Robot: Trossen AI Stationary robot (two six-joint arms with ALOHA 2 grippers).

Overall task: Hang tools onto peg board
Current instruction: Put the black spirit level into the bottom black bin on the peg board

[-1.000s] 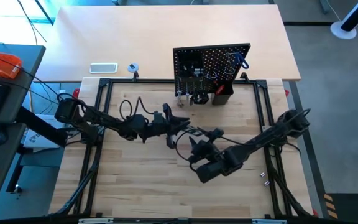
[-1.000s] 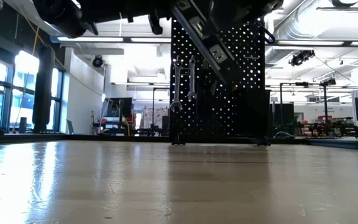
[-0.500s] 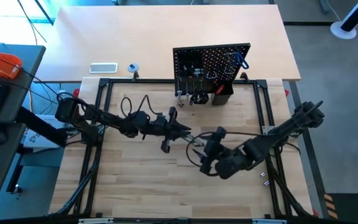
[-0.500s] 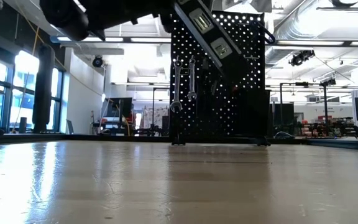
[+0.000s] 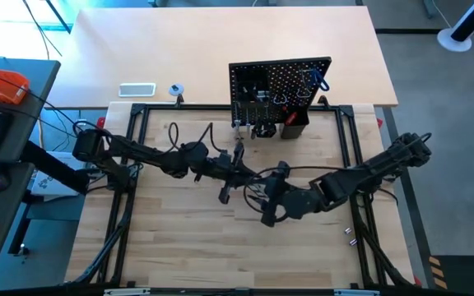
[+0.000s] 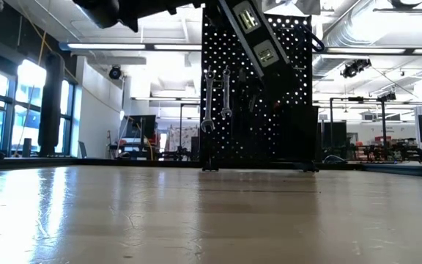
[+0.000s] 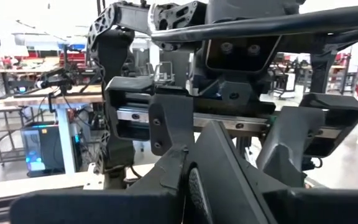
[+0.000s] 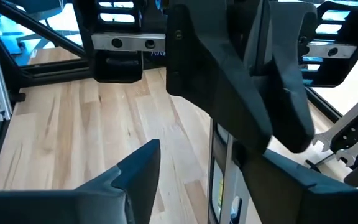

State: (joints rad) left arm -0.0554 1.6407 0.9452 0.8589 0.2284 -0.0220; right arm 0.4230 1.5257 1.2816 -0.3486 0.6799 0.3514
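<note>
1. Left gripper [image 5: 235,170]: reaches from the left side to the middle of the table, fingers drawn close on a black striped bar [image 5: 228,182]. In the high view the bar runs from beside the gripper toward the near side of the table; in the low view it crosses the top of the picture at a slant [image 6: 258,44], lifted off the table in front of the board.
2. Right gripper [image 5: 268,197]: comes in from the right, near the middle of the table, just beside the left gripper. Its fingers stand wide apart; the right wrist view shows the bar [image 8: 222,180] running between them, and whether they touch it cannot be told.
3. Peg board [image 5: 280,86]: upright black perforated panel at the far edge of the work frame, well apart from both grippers.
4. Wrenches [image 6: 216,97]: two silver ones hang side by side on the board's front, left of its middle in the low view.
5. Blue-handled tool [image 5: 320,79]: hangs near the board's upper right corner in the high view.
6. Small black bin [image 5: 295,125]: at the foot of the board, with something red showing at its top.
7. Table [image 5: 179,247]: light wooden slats inside a black frame.
</note>
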